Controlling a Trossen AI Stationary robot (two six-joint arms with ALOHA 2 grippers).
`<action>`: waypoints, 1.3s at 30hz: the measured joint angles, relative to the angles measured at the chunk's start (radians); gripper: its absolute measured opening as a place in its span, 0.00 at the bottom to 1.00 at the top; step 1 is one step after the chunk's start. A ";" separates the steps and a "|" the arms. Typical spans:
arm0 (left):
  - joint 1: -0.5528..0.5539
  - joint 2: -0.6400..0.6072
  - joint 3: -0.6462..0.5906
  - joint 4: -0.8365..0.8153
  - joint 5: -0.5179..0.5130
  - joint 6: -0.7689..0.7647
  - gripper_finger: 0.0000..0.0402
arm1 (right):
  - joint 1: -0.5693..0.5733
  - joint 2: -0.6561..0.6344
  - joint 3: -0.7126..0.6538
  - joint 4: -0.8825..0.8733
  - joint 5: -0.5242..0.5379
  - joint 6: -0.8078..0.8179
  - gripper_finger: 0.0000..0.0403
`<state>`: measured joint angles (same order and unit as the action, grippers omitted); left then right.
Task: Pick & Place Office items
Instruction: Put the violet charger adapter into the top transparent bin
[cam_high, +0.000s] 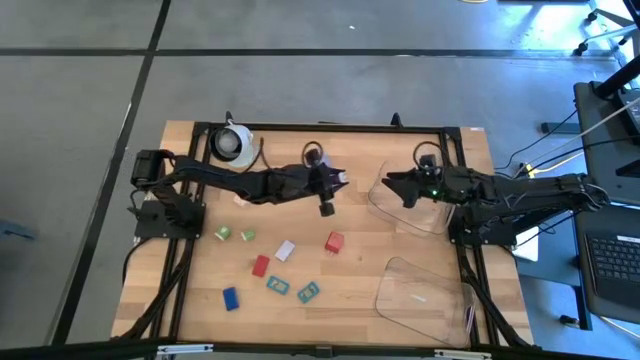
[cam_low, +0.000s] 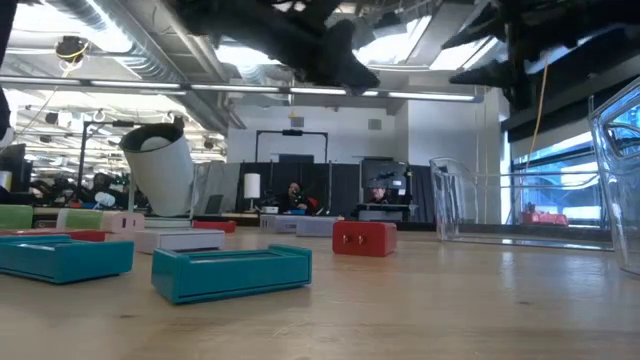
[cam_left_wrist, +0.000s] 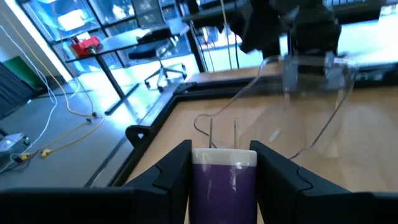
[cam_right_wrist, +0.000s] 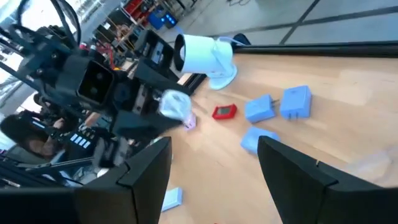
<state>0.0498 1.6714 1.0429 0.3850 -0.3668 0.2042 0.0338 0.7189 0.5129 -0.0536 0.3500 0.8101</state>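
**Left arm carrying purple plug adapter, trays look empty**

Left gripper (cam_left_wrist: 224, 171) is clamped on a purple plug adapter, held off the table mid-board, between the loose pieces and the far clear tray (cam_high: 405, 205). Right gripper (cam_high: 395, 186) hangs over that tray's rim, fingers apart, nothing in them. Near clear tray (cam_high: 425, 295): no coloured pieces visible in either tray. Judgement: early stage, first item in transit. Remaining on the wood: red block (cam_high: 334, 242), white piece (cam_high: 285, 250), green pieces (cam_high: 234, 234), teal clips (cam_high: 292, 288), blue piece (cam_high: 230, 298).
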 joint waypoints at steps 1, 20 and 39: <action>0.000 0.013 0.022 -0.018 0.000 0.003 0.34 | -0.004 0.023 0.023 -0.013 0.000 -0.006 0.60; 0.000 0.123 0.142 -0.048 -0.035 0.018 0.34 | -0.092 0.377 0.311 -0.172 -0.132 0.024 0.81; 0.002 0.123 0.143 -0.036 0.045 0.084 0.34 | -0.160 0.513 0.346 -0.103 -0.258 0.018 0.79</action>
<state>0.0517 1.7943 1.1858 0.3489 -0.3218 0.2886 -0.1261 1.2320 0.8585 -0.1570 0.0925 0.8283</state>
